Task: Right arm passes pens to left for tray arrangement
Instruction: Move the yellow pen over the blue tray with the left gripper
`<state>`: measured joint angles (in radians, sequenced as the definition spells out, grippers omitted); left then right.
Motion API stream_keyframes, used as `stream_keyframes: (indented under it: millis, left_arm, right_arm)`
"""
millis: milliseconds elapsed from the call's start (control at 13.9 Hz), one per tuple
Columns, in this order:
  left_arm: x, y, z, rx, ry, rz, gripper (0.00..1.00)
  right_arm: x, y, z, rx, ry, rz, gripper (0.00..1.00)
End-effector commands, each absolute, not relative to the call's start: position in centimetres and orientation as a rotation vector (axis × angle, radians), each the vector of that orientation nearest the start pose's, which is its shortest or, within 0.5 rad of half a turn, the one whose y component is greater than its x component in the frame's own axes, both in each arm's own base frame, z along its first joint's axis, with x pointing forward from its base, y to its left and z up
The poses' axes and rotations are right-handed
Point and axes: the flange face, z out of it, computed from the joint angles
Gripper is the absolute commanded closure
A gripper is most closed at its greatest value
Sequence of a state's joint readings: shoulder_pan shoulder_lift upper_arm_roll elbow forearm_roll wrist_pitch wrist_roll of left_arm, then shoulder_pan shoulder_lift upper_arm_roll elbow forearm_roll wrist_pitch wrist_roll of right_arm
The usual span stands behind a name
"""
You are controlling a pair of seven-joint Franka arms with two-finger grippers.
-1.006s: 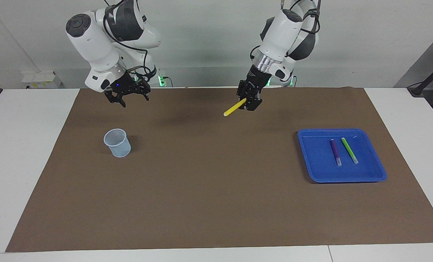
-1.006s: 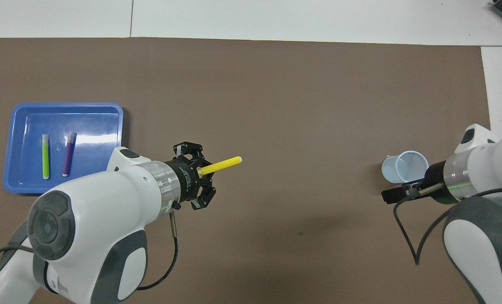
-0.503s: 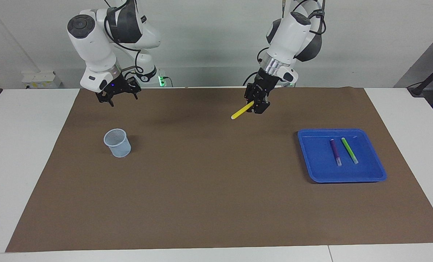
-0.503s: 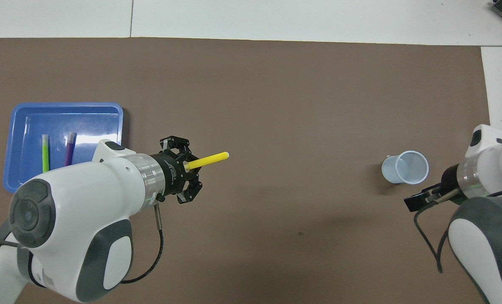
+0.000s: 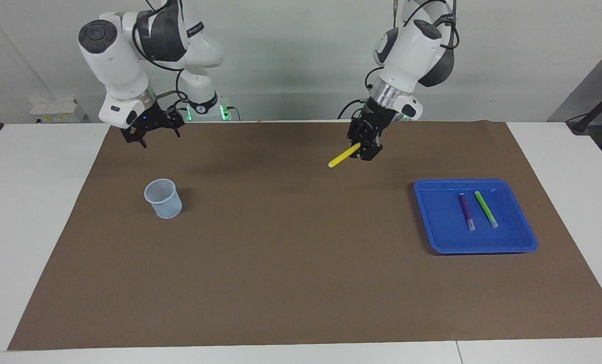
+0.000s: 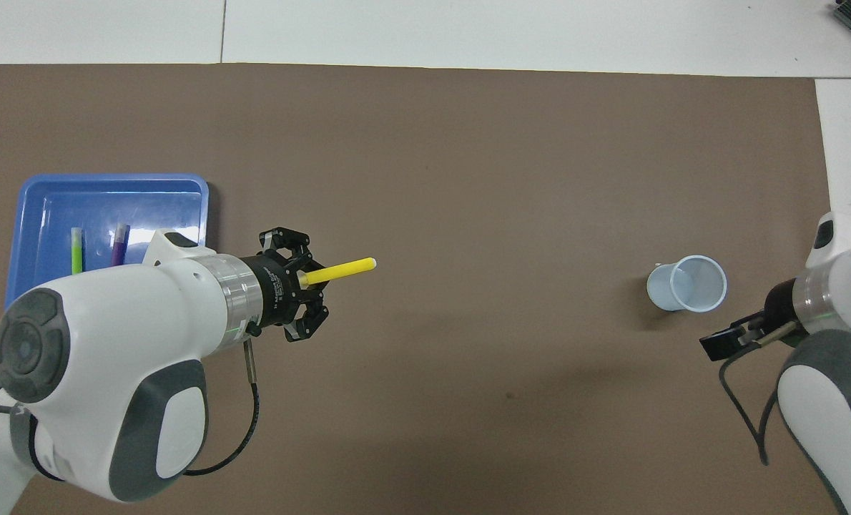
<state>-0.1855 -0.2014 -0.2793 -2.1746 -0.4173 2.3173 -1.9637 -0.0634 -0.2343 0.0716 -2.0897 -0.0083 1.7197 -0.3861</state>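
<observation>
left gripper [image 5: 364, 149] clamps yellow pen [image 5: 344, 155] above open mat [image 5: 281, 242].

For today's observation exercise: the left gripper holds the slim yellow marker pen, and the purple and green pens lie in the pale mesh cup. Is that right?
Not quite. The purple pen and green pen lie in the shallow blue plastic tray, not the cup, as the facing view shows. The left gripper does hold the yellow pen.

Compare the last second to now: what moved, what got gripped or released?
The left gripper, shut on the yellow pen, carried it toward the tray. The right gripper, open and empty, pulled back from the mesh cup toward its own end of the table. Nothing gripped or released. Purple pen, green pen, tray and cup unchanged.
</observation>
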Motion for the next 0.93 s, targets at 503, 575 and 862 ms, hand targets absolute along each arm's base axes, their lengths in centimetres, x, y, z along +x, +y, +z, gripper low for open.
stream_keyframes:
  millis: [503, 575, 862]
  left_arm:
    - [47.5, -19.2, 51.5, 1.803, 2.031, -0.298, 1.0]
    - [47.6, -19.0, 51.5, 1.811, 2.021, -0.298, 1.0]
    - [48.1, -16.4, 51.5, 1.836, 1.999, -0.324, 1.0]
  right_arm:
    - [47.8, 1.4, 56.6, -3.097, -0.661, 0.061, 0.0]
    - [47.8, 1.3, 56.6, -3.099, -0.659, 0.059, 0.0]
    - [47.9, 1.1, 56.6, -3.098, -0.651, 0.061, 0.0]
